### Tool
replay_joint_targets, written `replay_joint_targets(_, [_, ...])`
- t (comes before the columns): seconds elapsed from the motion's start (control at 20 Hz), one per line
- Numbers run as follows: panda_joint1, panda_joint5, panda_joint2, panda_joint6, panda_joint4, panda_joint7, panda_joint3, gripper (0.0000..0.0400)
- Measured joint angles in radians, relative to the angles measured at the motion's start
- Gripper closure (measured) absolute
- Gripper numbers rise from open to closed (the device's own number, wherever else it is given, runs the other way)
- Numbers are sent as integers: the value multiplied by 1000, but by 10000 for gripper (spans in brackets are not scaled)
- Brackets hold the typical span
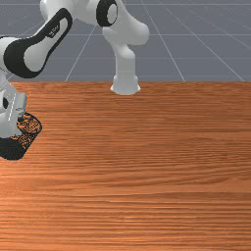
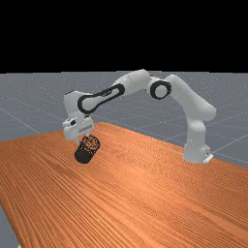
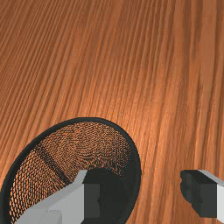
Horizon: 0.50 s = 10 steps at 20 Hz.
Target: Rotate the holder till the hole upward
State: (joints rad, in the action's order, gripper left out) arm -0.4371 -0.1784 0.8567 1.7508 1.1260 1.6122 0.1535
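Observation:
In the far view my gripper point(image 2: 84, 140) is at the upper end of the black mesh holder point(image 2: 86, 152), which leans with its round opening up toward the right. The holder point(image 1: 17, 143) is tilted in the front view too, at the far left, partly behind the hand. Seen from the wrist, the gripper point(image 3: 146, 194) is open, its fingers wide apart. One finger point(image 3: 92, 200) overlaps the opening of the holder point(image 3: 136, 151); the other is outside the rim. One side of the rim lies between them, and a gap separates it from the outer finger.
The wooden table point(image 1: 147, 162) extends around the holder. Its back edge runs behind the hand in the far view, and the arm's base point(image 2: 196, 152) stands at that view's right. The arm arches above the table.

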Motion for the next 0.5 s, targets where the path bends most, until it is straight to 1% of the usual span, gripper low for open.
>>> replay_joint_targets(0.05, [-5, -49, -6, 13, 19, -153, 16, 83])
replay_joint_targets(0.1, [-27, -55, 30, -22, -46, -143, 13, 51])
replay_joint_targets(0.15, [-51, -61, 77, -67, -130, -134, 8, 31])
replay_joint_targets(0.2, [-74, -66, 126, -114, -220, -129, 3, 19])
replay_joint_targets(0.25, [-100, -62, 207, -181, -368, -123, -2, 11])
replay_joint_targets(0.4, [-102, -62, 208, -181, -367, -123, -1, 3])
replay_joint_targets(0.45, [-101, -67, 188, -156, -329, -115, -2, 2])
replay_joint_targets(0.5, [-101, -66, 187, -160, -331, -116, -2, 1])
